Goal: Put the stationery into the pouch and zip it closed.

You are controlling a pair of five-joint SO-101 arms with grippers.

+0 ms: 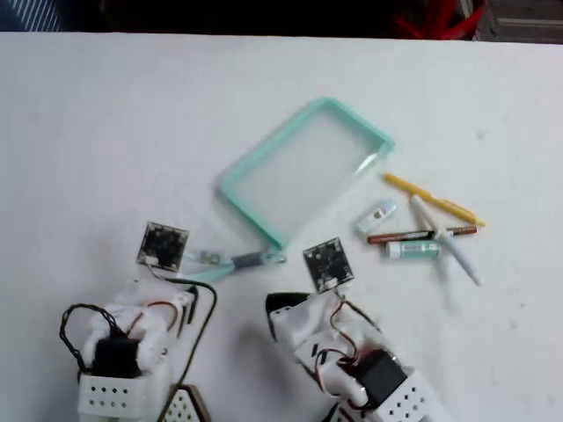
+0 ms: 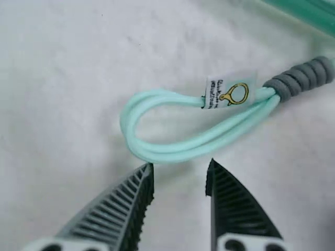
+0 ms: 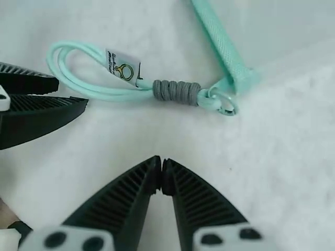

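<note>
nothing seems packed yet: the pouch [image 1: 246, 214] lies flat in the middle of the table, with the stationery [image 1: 420, 230] just right of it. the left gripper [image 2: 179, 180] is released, near the strap loop [image 2: 172, 155]. the right gripper [image 3: 161, 170] is clenched on nothing.

I see a frosted, mint-edged plastic pouch [image 1: 303, 167], its smooth rubbery mint cord loop [image 2: 167, 97], on a matt white surface [image 1: 132, 105].

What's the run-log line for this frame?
left pincer: open, at strap loop | right pincer: shut, near strap clasp | stationery: on table beside pouch
</note>
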